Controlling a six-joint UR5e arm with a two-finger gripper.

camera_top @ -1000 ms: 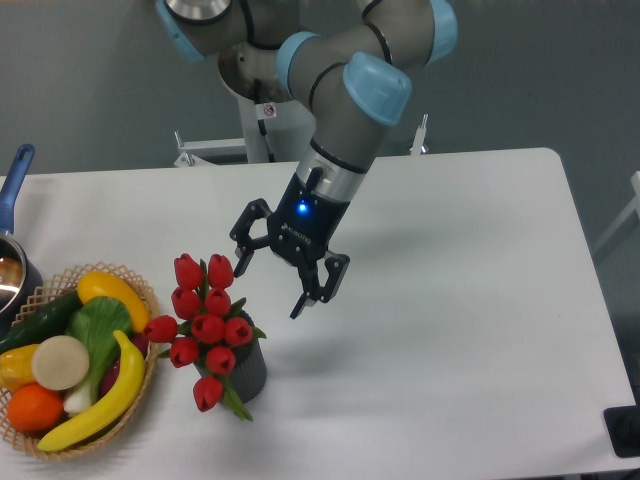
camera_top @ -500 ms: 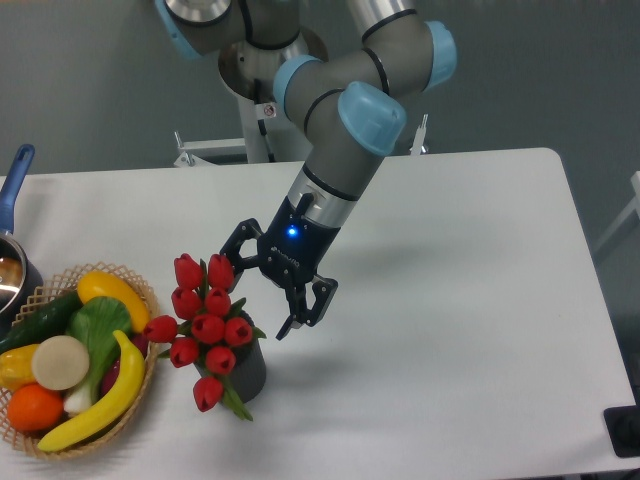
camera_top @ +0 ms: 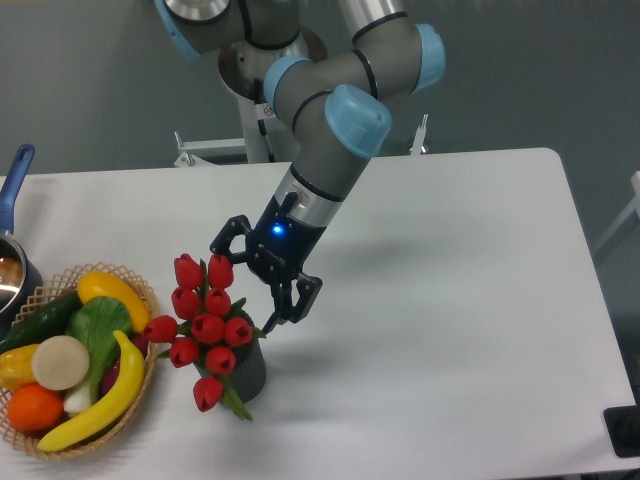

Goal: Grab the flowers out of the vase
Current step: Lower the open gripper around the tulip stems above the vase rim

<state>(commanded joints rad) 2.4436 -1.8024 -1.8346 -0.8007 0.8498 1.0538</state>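
The flowers (camera_top: 207,320), a bunch of bright red tulip buds with green leaves, stand in the vase (camera_top: 247,368), a small dark grey pot near the table's front left. My gripper (camera_top: 243,283) hangs open just to the upper right of the bunch. One finger reaches behind the top buds, the other finger (camera_top: 290,302) points down beside the right buds. Nothing is held between them.
A wicker basket (camera_top: 51,290) with banana, cucumber, orange and other produce sits left of the vase, almost touching the buds. A pot with a blue handle (camera_top: 14,183) is at the left edge. The white table (camera_top: 450,300) stretches to the right.
The gripper has moved left and slightly down, from beside the bunch to right against its upper right buds. It stays open. The flowers and vase have not moved.
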